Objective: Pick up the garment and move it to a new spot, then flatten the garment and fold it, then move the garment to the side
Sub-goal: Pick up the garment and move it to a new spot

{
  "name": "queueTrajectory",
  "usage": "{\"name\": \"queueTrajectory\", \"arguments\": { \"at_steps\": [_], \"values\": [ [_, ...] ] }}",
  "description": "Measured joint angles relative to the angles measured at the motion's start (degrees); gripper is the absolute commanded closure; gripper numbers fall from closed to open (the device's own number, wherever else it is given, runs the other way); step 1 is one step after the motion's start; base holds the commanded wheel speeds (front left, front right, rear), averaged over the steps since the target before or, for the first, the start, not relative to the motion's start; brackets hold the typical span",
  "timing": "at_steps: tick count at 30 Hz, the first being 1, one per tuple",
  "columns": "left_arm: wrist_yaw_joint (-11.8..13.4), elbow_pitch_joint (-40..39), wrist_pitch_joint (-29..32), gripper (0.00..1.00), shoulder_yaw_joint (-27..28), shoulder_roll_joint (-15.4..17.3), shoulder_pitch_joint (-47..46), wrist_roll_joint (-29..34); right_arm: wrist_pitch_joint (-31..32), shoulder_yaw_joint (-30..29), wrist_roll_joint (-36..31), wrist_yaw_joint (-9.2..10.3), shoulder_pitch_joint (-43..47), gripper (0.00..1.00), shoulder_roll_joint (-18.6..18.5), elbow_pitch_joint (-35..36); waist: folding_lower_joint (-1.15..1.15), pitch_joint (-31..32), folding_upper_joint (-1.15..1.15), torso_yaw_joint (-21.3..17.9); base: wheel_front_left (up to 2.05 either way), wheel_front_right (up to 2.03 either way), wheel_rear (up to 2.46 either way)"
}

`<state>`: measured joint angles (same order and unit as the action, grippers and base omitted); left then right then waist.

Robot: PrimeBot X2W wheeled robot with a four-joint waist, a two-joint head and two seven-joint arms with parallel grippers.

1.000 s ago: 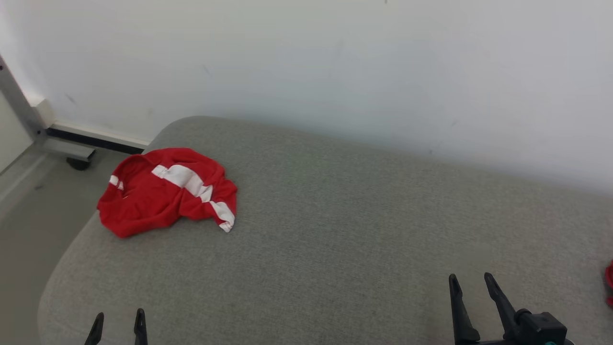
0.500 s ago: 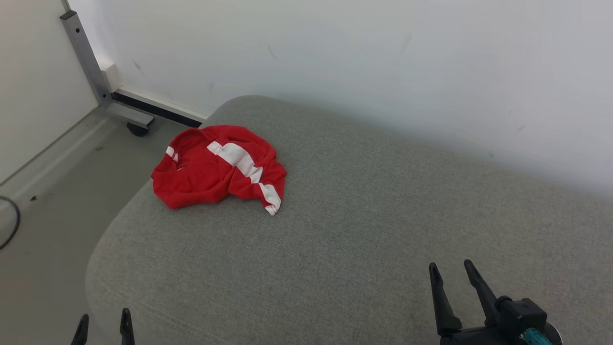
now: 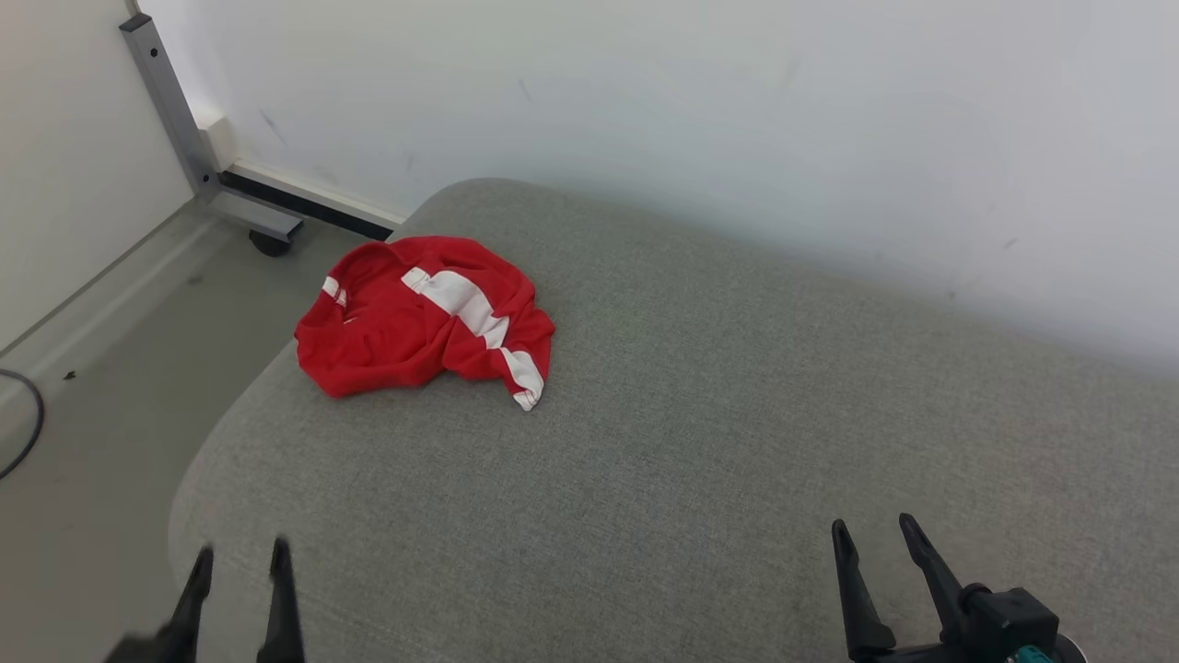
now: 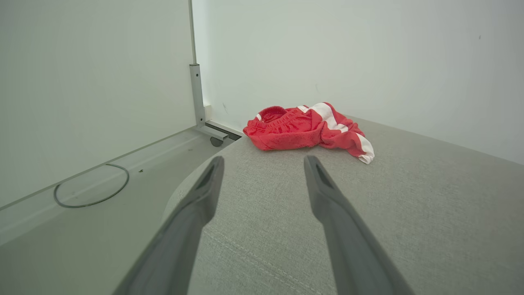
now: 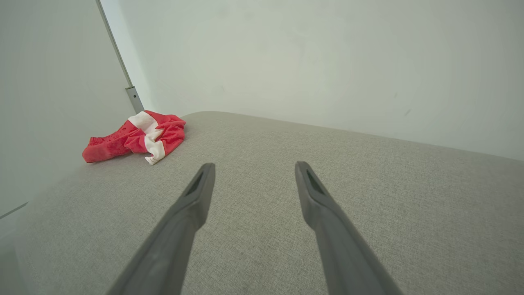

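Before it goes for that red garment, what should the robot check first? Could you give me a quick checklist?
1. Left hand open and empty: ok.
2. Right hand open and empty: ok.
3. Red garment in plain sight, crumpled near the far left corner of the grey cushion: ok.
4. Nothing lying on top of the garment: ok.
5. Bare cushion to the garment's right for a new spot: ok.
6. Garment within the left hand's reach from here: cannot tell.
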<state>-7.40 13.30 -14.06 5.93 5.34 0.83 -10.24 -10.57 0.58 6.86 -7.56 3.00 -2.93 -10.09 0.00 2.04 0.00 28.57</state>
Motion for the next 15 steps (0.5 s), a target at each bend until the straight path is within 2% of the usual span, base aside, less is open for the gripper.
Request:
{"name": "queueTrajectory", "arguments": {
  "at_steps": [8,11,15],
  "values": [
    [0.03,12.56,9.95,0.00,-2.97,2.14,-22.23,-4.13,4.80,2.76,-3.81,0.00,-0.19,0.00,0.02,5.93,0.00,-2.40,0.00,0.30,0.00,0.00,0.00],
    [1.40,19.44,13.52,0.00,-0.67,3.19,-29.79,-6.67,7.55,5.32,-5.08,0.00,-1.41,0.00,-0.16,9.22,0.00,-3.95,0.00,-0.48,0.00,0.00,0.00],
    [2.33,28.05,17.91,0.00,2.15,4.97,-38.33,-9.98,10.68,6.93,-5.89,0.00,-2.01,0.00,-2.76,13.81,0.01,-6.60,0.00,-2.34,0.00,0.00,0.00]
  ]
}}
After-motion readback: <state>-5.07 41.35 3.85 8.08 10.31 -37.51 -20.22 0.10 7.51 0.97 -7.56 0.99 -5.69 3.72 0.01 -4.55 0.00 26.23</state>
